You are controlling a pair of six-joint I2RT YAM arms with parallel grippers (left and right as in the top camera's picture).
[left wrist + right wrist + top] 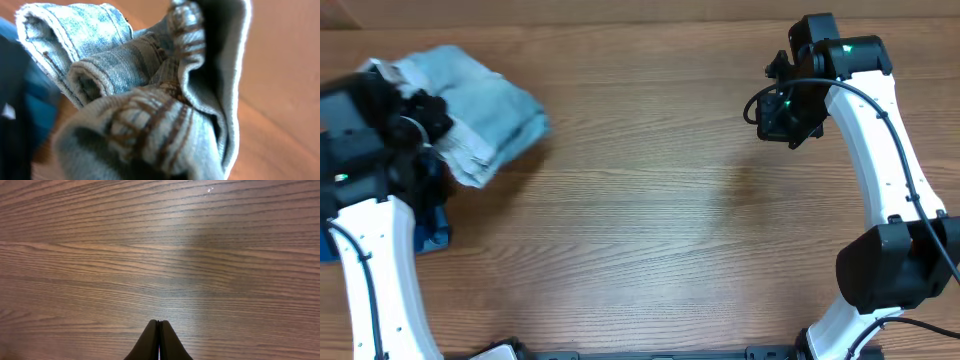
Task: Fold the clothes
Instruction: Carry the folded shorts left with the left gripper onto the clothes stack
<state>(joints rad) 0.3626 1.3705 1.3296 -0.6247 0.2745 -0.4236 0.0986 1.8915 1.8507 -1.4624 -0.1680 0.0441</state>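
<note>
We are seeing the pale denim shorts [485,105] hanging bunched above the far left of the surface [670,230]; the left end effector [425,125] is gripping their edge (crumpled cloth is filling its wrist view, hiding the fingers); the right end effector [159,340] is hovering well apart over the wood, its fingers pressed together.
</note>
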